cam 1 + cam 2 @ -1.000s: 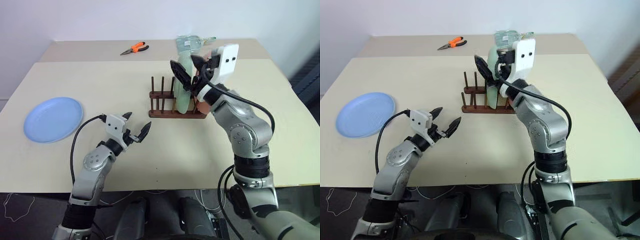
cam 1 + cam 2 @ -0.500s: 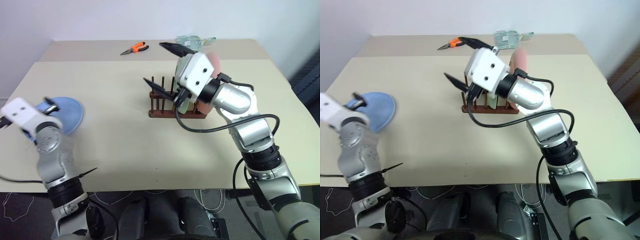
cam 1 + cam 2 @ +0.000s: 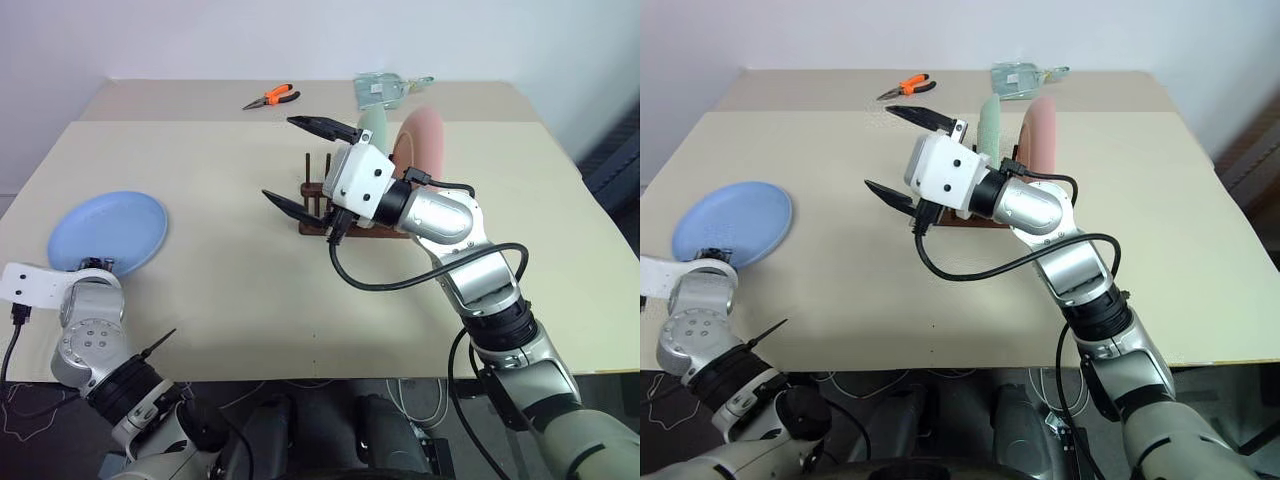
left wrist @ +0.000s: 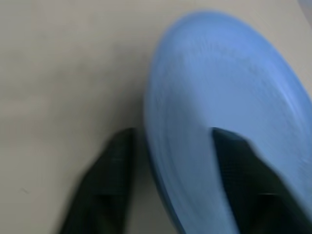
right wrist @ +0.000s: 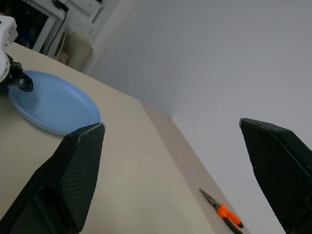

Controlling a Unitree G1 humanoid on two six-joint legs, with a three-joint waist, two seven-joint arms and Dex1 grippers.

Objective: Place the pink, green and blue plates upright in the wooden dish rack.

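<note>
Blue plate lying flat near the left edge of the worktop, well apart from the wooden dish rack. Looks like thin hard plastic: light, stiff, smooth and likely slippery, unlikely to break. Best taken at the rim, one finger under the lip and one on the upper face, since a flat plate offers nothing else to pinch.

Left pincer at the plate's near rim, fingers set either side of the edge, one finger outside the rim on the worktop side, the other over the plate's face. Partly closed; cannot tell whether actually clamped on the rim or just straddling it.

Right pincer spread wide and empty, held above the worktop just in front of the rack.

Rack already holding two plates upright between its pegs: green plate and pink plate side by side, pink nearer the robot's right. Pegs on the left end of the rack free, probably room there for the blue one.
</note>
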